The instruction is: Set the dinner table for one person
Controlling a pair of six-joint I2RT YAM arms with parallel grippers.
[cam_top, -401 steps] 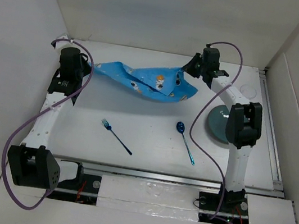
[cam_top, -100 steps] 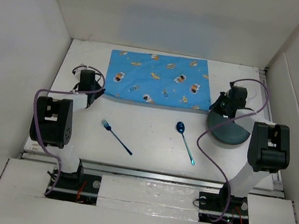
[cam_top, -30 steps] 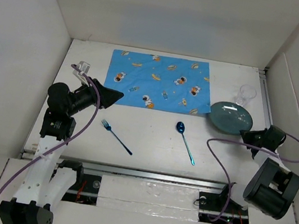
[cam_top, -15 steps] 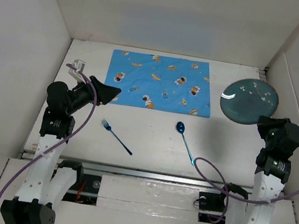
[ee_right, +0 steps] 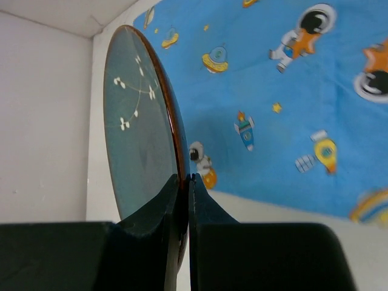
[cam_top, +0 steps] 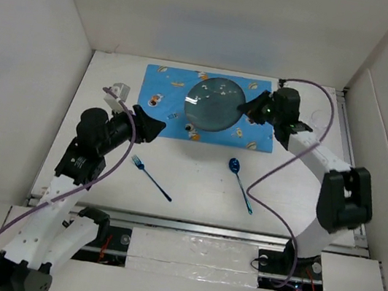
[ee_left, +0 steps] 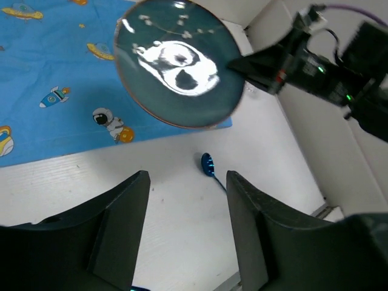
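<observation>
Bright light, glare on plate (ee_left: 179,63)

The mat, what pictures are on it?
The mat is blue with astronauts, rockets, saucers; clearest in right wrist view.

Now the plate (cam_top: 215,104) above the placemat (cam_top: 162,89).

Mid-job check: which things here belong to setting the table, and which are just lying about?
Belong to the job:
table
placemat, spread flat
plate, held by its rim above the placemat
fork and spoon, on the bare table

Just lying about:
nothing loose visible; only the arms' purple cables
</observation>
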